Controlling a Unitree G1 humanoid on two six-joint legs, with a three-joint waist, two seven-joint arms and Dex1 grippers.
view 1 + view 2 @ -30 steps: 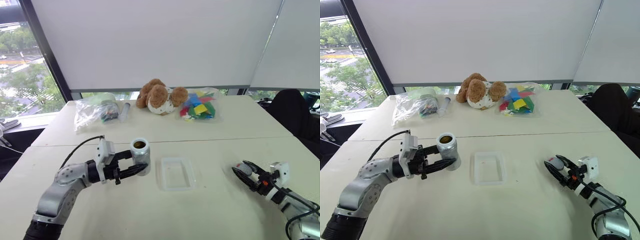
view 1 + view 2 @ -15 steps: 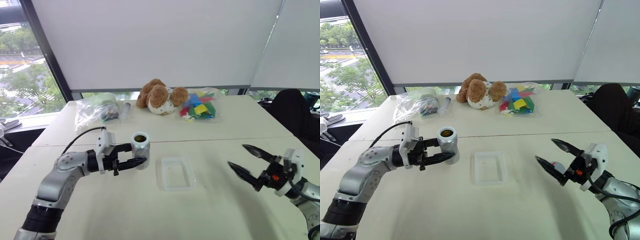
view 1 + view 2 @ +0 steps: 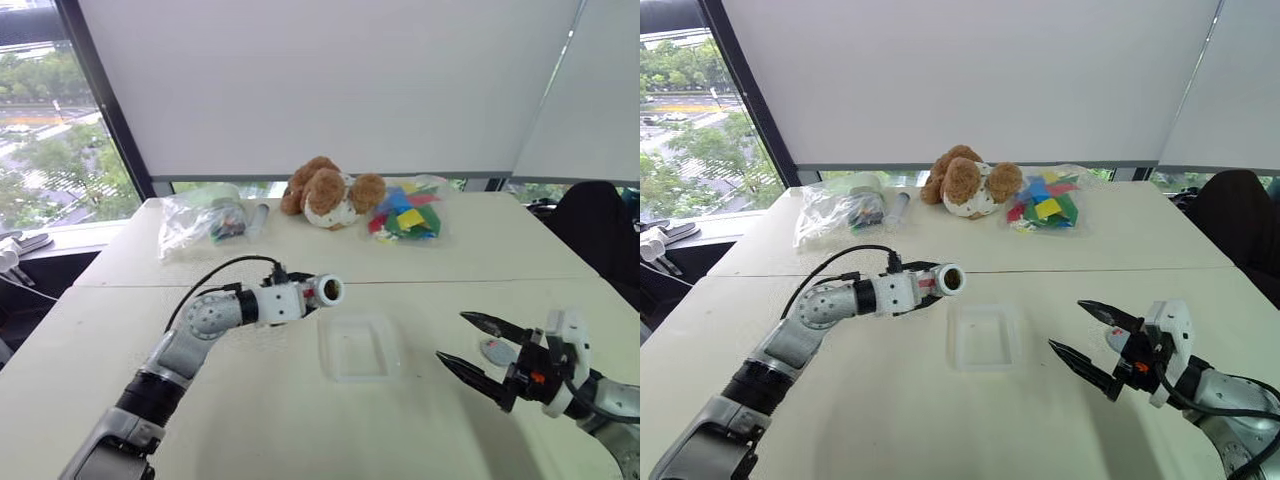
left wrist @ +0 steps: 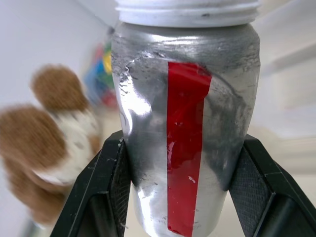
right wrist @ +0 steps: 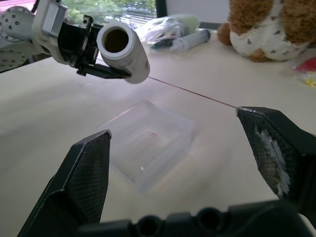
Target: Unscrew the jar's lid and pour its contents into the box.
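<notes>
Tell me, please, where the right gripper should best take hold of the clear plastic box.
Likely the right long wall of the box, pinched from above, one finger inside, one outside. It lies flat and open-topped with thin upright walls; the open right gripper is on that side, and the tipped jar is at its left.

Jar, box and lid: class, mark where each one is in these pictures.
jar (image 4: 187, 133): left wrist view, on the red stripe down its side.
box (image 3: 357, 350): left eye view, on its clear floor.
lid (image 3: 493, 349): left eye view, on its flat top, lying on the table.
</notes>
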